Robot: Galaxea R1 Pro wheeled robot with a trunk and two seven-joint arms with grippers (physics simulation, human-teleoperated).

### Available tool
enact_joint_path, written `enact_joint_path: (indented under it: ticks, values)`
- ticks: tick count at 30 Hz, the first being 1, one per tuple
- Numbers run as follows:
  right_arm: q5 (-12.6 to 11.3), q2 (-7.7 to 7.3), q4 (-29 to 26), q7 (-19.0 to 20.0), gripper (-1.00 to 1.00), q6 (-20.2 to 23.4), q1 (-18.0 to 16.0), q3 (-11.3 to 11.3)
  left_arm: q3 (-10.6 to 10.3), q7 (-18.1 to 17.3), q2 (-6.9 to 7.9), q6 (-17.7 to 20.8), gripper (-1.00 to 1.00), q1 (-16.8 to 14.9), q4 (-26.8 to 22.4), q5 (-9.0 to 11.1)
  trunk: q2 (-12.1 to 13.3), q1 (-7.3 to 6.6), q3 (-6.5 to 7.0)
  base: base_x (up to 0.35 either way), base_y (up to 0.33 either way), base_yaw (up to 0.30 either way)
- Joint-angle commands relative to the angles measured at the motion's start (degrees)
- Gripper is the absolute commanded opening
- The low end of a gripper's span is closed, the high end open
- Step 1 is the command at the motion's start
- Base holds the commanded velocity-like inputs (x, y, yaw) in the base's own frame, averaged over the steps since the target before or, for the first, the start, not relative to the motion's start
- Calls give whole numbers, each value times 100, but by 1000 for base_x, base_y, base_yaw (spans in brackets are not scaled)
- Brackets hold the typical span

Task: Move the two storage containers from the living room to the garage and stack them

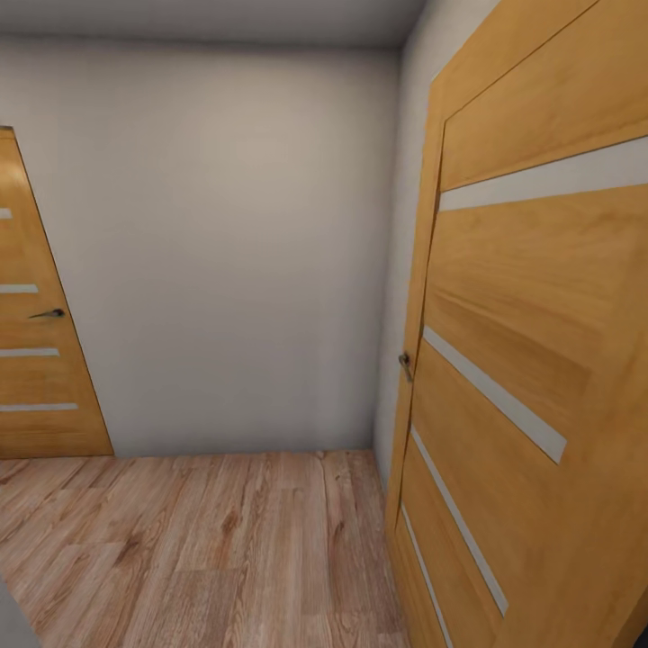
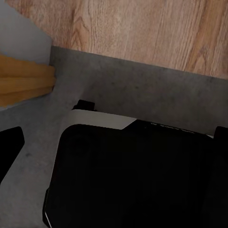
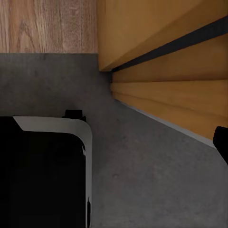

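Two wooden doors flank a white wall — gripper states cannot be told.

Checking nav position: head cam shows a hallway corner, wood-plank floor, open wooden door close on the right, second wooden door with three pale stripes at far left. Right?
Almost. The far-left door has four pale horizontal stripes, not three, as the head view shows. The rest holds: wood-plank floor, grey wall ahead, and the open wooden door close on the right.

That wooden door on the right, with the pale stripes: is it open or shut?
Open. The door swings into the hallway, its handle edge standing clear of the grey wall.
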Motion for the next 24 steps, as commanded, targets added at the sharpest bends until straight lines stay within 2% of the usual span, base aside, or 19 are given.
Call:
enact_joint_path:
  ticks: [1,20,24]
  values:
    - [-58,2,18,-4,100,-32,-5,49,30,13,-2,1,100,-1,0,20,-4,2,-2,0,0,0]
    - [-55,19,18,-4,100,-32,-5,50,26,13,-2,1,100,-1,0,11,-4,2,-2,0,0,1]
    - [-55,10,18,-4,100,-32,-5,49,27,13,-2,1,100,-1,0,11,-4,2,-2,0,0,176]
